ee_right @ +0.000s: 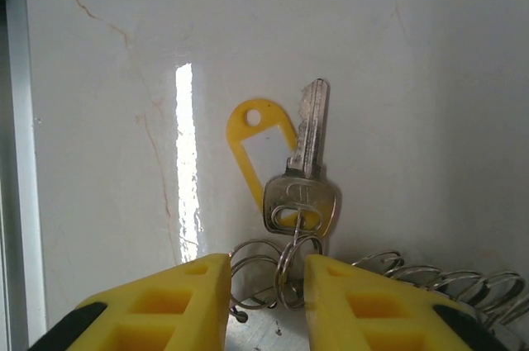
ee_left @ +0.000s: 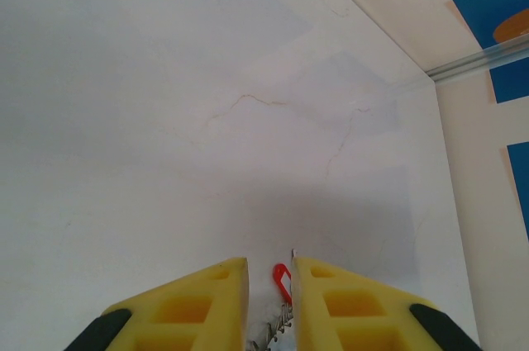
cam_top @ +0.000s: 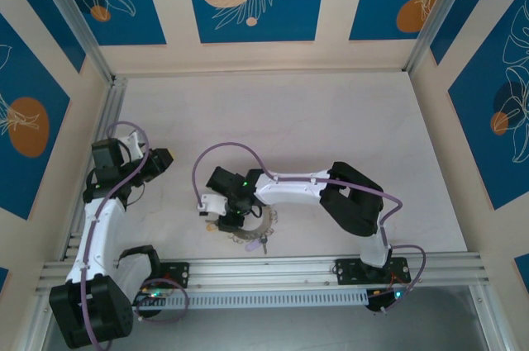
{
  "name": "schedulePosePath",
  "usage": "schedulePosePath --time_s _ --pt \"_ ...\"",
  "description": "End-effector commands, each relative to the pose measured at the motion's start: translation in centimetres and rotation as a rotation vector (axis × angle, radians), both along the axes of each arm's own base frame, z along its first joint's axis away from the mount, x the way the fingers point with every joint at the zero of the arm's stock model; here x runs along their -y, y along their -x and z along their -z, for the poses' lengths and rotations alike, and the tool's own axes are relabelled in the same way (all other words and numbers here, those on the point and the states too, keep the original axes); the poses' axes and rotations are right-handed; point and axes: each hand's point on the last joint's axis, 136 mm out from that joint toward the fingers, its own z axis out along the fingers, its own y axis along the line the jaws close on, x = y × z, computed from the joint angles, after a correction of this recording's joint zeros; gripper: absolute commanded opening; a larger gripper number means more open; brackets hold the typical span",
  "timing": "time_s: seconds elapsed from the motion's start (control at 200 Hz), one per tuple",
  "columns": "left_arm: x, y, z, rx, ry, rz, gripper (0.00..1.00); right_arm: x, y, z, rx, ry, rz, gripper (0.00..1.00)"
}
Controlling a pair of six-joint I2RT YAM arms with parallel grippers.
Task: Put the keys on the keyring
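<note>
The keyring [cam_top: 252, 235] lies near the table's front edge, with small keys [cam_top: 263, 244] hanging at its near side. My right gripper [cam_top: 225, 217] is down on its left part. In the right wrist view the yellow fingers [ee_right: 266, 264] are closing around the small wire rings [ee_right: 256, 272], not yet gripping them. A silver key [ee_right: 302, 194] with a yellow tag [ee_right: 252, 140] hangs from a small split ring just past the fingertips. My left gripper [cam_top: 159, 161] is off to the left, apart from the ring. It [ee_left: 271, 267] is part open and empty, above a red tag [ee_left: 283, 281].
An aluminium rail [cam_top: 289, 268] runs along the near edge, just in front of the keyring. Patterned walls [cam_top: 248, 4] enclose the table on three sides. The white tabletop [cam_top: 331, 120] stretches behind both arms.
</note>
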Motion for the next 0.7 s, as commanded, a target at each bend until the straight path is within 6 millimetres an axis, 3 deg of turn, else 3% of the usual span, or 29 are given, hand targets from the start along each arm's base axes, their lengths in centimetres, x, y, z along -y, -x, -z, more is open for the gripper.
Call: schedulePosePath --time_s 0.0,0.425,0.695 --pt "-0.1 -0.1 -0.6 0.032 0.007 0.009 0.21 0.4 0.4 1.0 -0.002 0.034 -0.020 0.29" --pt "-0.1 -0.1 -0.8 0.041 0.005 0.009 0.21 0.1 -0.3 1.8 0.013 0.060 -0.014 0.27" --pt "0.0 -0.2 -0.9 0.045 0.008 0.011 0.21 0.4 -0.5 2.0 0.031 0.073 -0.014 0.14"
